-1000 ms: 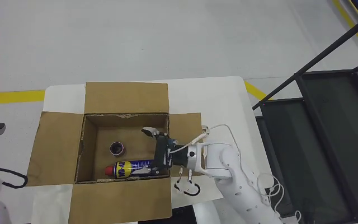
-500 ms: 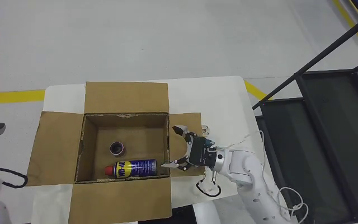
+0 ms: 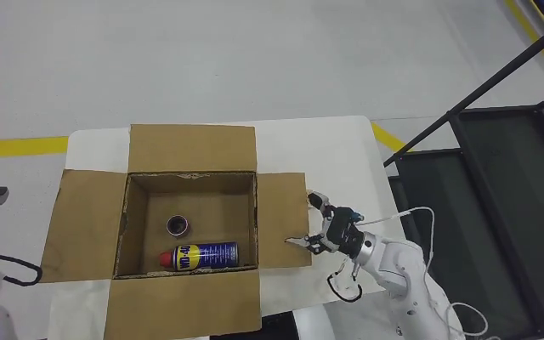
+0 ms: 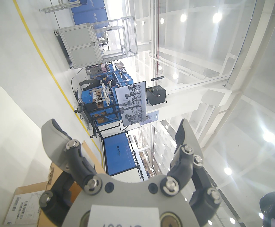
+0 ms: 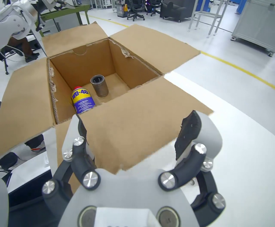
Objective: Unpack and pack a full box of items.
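An open cardboard box (image 3: 191,182) stands on the white table (image 3: 331,153) with all its flaps folded out. On its floor lie a blue and yellow spray can (image 3: 200,255) (image 5: 82,100) and, beside it, an upright dark metal cylinder (image 3: 178,225) (image 5: 99,85). My right gripper (image 3: 304,219) (image 5: 134,120) is open and empty, outside the box (image 5: 86,62), straddling the outer edge of the right flap (image 3: 280,217). My left gripper (image 4: 118,126) is open and empty, tilted up toward the hall ceiling, with a labelled piece of cardboard (image 4: 28,200) below it.
A dark metal frame (image 3: 476,195) stands just right of the table. The table's bare white top (image 5: 214,86) stretches beyond the right flap. A white robot arm (image 5: 12,19) is raised past the far side of the box.
My right gripper has drawn back out of the box, from beside the spray can to past the right flap, still open and empty. The can and cylinder have not moved.
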Available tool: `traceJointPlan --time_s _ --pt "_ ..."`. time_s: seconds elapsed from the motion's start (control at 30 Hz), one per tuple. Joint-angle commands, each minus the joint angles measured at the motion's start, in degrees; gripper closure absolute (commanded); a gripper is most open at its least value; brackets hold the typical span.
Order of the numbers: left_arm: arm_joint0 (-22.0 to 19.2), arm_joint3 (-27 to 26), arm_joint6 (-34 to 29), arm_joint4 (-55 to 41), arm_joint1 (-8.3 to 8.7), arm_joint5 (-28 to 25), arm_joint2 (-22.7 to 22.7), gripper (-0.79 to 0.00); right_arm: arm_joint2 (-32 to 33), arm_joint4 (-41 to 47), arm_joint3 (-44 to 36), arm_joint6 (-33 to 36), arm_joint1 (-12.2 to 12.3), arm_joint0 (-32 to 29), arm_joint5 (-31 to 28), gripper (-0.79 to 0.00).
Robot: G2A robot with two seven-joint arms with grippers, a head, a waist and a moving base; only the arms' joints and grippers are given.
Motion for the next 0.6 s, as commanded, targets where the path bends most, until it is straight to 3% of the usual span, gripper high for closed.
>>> traceJointPlan --time_s 0.0,0.17,0.57 --pt "0.0 0.0 0.0 0.0 0.0 0.0 0.0 -0.785 1.5 -0.5 0.5 -1.0 0.2 -1.4 1.1 -0.785" --pt "0.0 0.0 0.0 0.0 0.0 0.0 0.0 -0.785 3.0 -1.5 1.6 0.0 0.5 -3.7 5.3 -0.785" --pt "0.0 0.0 0.0 0.0 0.0 0.0 0.0 -0.785 2.9 -4.1 8.3 -6.0 1.2 -3.5 7.8 -0.785"
